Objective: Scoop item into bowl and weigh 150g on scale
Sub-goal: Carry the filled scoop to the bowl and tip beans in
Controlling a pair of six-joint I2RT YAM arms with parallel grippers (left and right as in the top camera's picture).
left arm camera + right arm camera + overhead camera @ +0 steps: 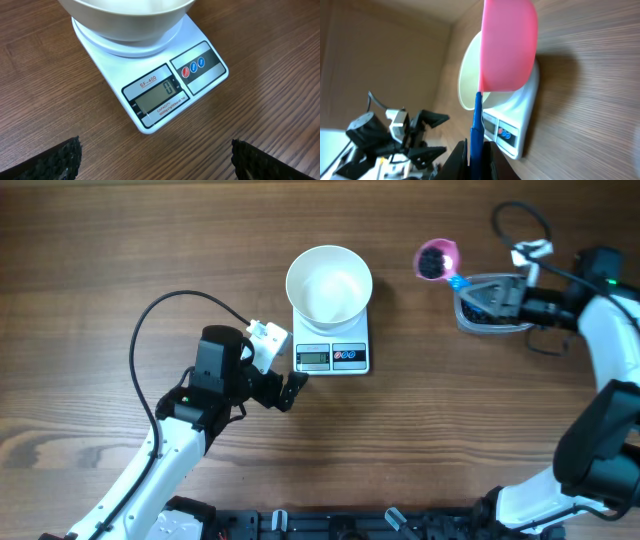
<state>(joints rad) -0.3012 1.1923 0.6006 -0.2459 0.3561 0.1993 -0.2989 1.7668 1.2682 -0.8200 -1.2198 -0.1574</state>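
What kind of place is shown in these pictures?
Probably a robot test bench, not a kitchen: a wood-grain table, a white robot arm with black joints at each side, and a small white digital kitchen scale carrying a round white bowl.

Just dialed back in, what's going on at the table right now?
The right tool, shut on the blue handle of a pink scoop, holds a load of black beads between the clear tub and the white bowl, not yet over the bowl. The bowl sits on the scale and looks empty; the display reads zero. The left tool is open beside the scale's display end, touching nothing.
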